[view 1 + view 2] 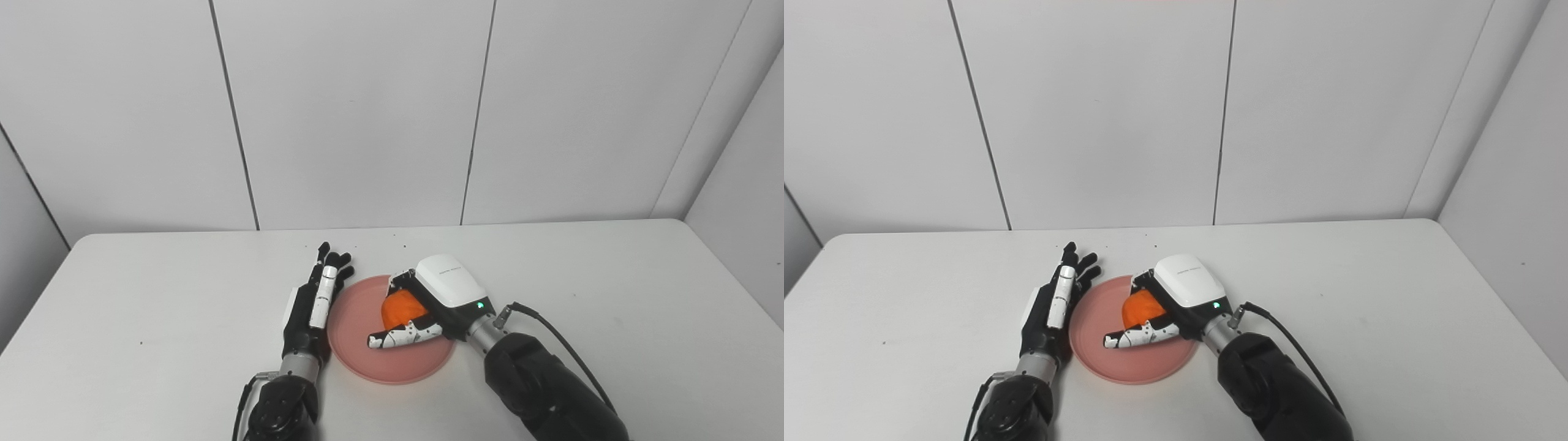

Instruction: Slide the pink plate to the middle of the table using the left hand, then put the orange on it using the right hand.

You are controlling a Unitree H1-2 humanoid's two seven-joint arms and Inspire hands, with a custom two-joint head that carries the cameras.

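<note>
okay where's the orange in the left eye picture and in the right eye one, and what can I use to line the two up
Left eye view: the orange sits just right of the picture's centre, low, over the pink plate, inside the right hand.
Right eye view: the orange sits just left of centre, low, over the same plate, inside the same hand.
Shared landmark: the left hand, flat against the plate's left rim in both views.

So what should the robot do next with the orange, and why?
Probably open the right hand and let go. The orange is already over the pink plate, which sits mid-table, and the left hand rests open beside the rim.
</note>
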